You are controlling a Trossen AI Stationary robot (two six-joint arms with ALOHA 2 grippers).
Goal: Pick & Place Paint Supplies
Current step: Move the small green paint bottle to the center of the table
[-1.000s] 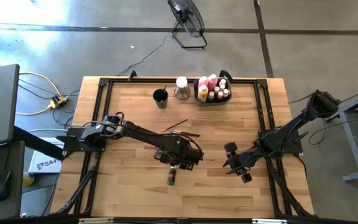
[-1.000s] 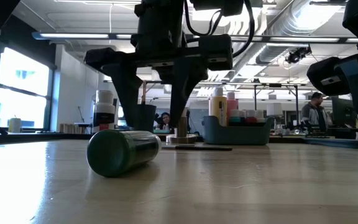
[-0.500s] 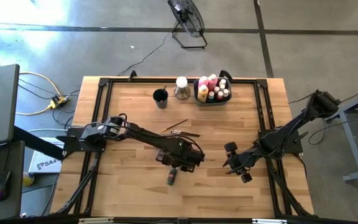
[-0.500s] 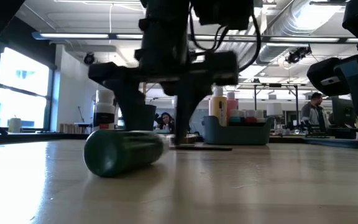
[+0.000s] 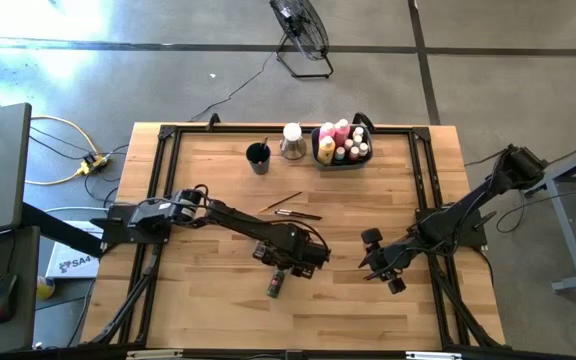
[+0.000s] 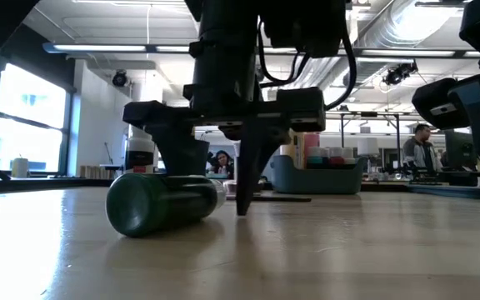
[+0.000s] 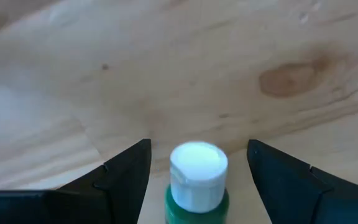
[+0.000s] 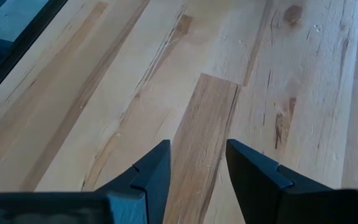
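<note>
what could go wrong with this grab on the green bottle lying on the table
The green bottle lies on its side, so it may roll if one finger touches first. The left gripper is open and straddles only the white cap end; closing there might pinch the cap and let the body tilt or slip. The right gripper waits apart, posing little risk.

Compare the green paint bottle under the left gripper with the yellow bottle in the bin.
The green paint bottle lies on its side on the bare table; the yellow bottle stands upright in the grey-blue bin. The green one lies alone between the open fingers of the left gripper; the yellow one is packed among other bottles, far from both grippers. The green bottle's cap is white. Both are small paint bottles.
</note>
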